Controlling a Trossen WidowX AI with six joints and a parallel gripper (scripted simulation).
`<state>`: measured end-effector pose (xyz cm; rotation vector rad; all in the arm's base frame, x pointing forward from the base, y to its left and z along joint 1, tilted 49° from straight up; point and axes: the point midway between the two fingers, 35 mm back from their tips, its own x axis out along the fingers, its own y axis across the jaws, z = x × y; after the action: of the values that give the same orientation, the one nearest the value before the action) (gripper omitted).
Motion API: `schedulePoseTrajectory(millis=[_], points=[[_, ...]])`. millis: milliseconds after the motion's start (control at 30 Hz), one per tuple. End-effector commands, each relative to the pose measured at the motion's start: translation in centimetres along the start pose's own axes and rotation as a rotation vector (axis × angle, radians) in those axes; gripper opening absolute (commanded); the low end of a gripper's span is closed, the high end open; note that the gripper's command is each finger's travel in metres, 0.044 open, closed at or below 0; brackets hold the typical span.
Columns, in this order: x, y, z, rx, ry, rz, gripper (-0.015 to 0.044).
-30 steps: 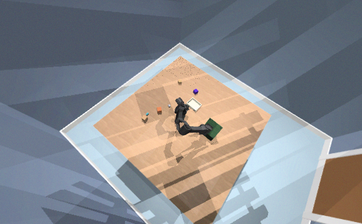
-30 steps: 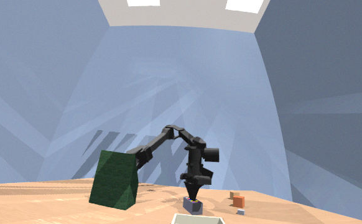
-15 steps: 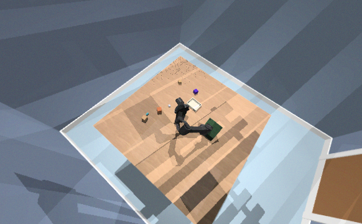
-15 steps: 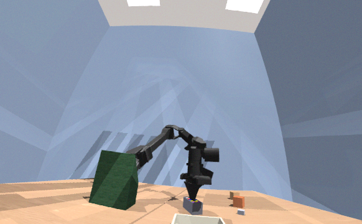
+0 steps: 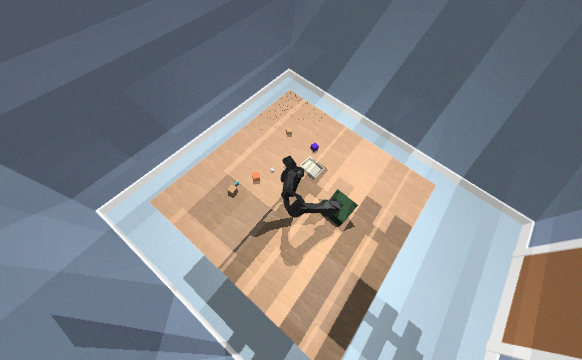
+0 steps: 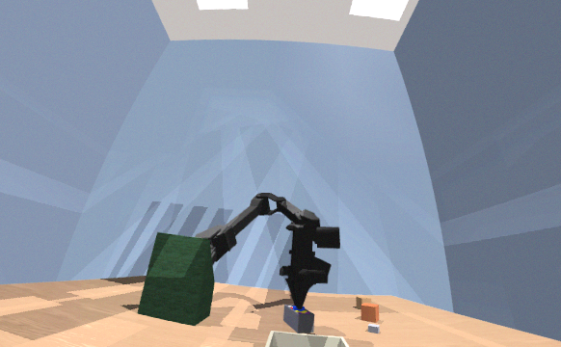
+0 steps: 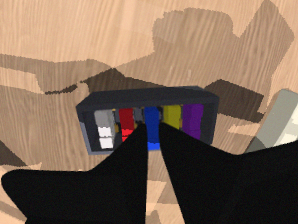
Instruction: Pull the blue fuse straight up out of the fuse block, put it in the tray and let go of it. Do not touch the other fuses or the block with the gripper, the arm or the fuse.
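A wooden table (image 6: 68,313) carries a green box (image 6: 176,281), from which the black arm (image 6: 242,224) reaches out and bends down. The gripper (image 7: 152,137) points straight down over the dark fuse block (image 7: 89,112), pinching the blue fuse (image 7: 152,120), which sits in the middle slot. 4 other fuses flank it: white (image 7: 104,129) and red (image 7: 125,123) on one side, yellow (image 7: 172,117) and purple (image 7: 193,120) on the other. The pale tray (image 6: 307,339) lies near the block.
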<state>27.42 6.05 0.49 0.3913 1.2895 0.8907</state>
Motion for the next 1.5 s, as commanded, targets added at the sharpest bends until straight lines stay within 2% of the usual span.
schedulePoseTrajectory(millis=[0,1467], points=[[-0.2,0.0,0.0,-0.005,0.001,-0.003,0.0],[-2.4,-0.1,0.0,-0.002,0.001,-0.002,0.0]])
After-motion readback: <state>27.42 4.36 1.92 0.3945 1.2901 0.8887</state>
